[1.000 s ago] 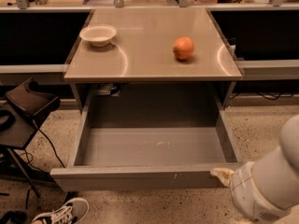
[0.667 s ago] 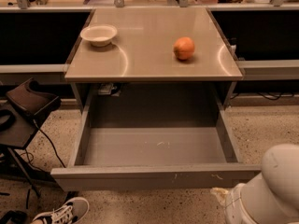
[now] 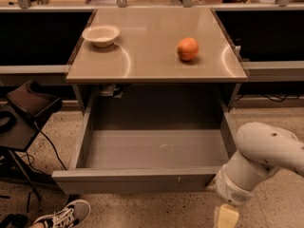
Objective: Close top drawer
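The top drawer (image 3: 142, 180) is a wide grey metal drawer. It stands pulled far out from under the tabletop, and its inside is bare apart from a small whitish item at the back left. Its flat front faces me at the bottom of the view. My white arm (image 3: 259, 163) comes in from the lower right. My gripper (image 3: 227, 217) shows as a pale yellowish tip at the bottom edge, just below and in front of the right end of the drawer front.
On the tabletop (image 3: 156, 56) stand a white bowl (image 3: 100, 34) at the left and an orange (image 3: 188, 49) at the right. A dark stool or stand (image 3: 28, 106) with cables is at the left. A sneaker (image 3: 64, 215) lies at the lower left.
My arm has shifted: the gripper dropped from beside the drawer front's right end to the bottom edge, and more of the arm now shows. The drawer has not moved.
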Motion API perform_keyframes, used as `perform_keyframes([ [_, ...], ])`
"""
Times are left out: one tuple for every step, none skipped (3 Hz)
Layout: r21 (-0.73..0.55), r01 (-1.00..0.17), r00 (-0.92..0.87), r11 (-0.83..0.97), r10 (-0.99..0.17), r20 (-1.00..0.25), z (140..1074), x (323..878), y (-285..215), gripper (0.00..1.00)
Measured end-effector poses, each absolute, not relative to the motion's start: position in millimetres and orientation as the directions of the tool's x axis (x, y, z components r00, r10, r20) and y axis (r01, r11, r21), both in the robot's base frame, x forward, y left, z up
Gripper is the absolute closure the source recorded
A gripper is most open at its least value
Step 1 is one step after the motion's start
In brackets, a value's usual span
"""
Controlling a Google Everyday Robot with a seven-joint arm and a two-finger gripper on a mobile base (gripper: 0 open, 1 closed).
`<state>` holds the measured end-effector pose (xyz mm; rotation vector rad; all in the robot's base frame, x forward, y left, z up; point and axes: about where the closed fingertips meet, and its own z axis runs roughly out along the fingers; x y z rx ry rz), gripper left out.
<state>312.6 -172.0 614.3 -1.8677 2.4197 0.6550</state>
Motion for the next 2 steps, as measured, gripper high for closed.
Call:
perform_keyframes([
  [0.343, -0.92, -0.29, 0.19, -0.919, -0.268, 604, 329, -172, 0.0],
  [0.325, -0.928, -0.283, 0.183, -0.913, -0.293, 608, 372, -160, 0.0],
])
